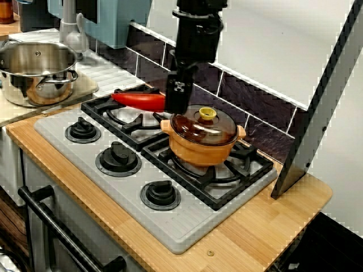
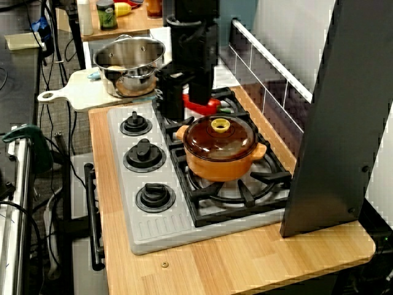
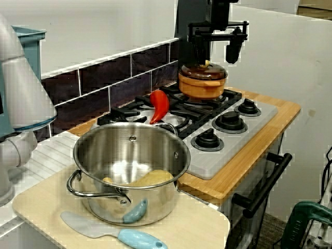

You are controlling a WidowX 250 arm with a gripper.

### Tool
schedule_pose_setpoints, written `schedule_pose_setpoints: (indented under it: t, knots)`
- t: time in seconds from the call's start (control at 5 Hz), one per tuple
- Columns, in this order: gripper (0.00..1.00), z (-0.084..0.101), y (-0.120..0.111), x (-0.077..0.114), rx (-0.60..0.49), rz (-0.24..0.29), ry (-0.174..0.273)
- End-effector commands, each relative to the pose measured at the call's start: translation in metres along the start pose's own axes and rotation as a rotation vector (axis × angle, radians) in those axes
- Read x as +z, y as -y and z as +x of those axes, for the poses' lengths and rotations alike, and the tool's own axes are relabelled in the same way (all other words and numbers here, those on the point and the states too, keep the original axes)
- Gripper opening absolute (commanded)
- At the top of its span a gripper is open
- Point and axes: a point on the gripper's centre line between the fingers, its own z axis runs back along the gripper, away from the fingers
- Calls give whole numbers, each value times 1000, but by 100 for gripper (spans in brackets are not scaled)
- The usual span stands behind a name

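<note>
While the black gripper (image 3: 216, 49) hangs spread wide, round glossy orange pot (image 3: 202, 89), brown glass lid (image 3: 203, 70), curved red pepper (image 3: 158, 105)

Steel pot (image 3: 162, 199) on cutting bd (image 3: 199, 228)

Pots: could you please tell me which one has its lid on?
The orange pot on the stove: a brown lid with a yellow knob covers it, whereas the steel pot on the cutting board stands open.
</note>
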Motion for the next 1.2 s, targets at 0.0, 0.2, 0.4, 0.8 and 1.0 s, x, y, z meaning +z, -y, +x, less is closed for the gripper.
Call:
schedule_pose_setpoints:
  t: [0.0, 0.2, 0.4, 0.8, 1.0]
  knots:
    - [100, 11, -7, 14, 2, 19, 33]
    - [100, 16, -6, 18, 3, 17, 33]
    - [100, 19, -8, 18, 12, 18, 36]
    - [100, 26, -9, 4, 31, 45, 25]
    - [100, 27, -8, 2, 38, 55, 25]
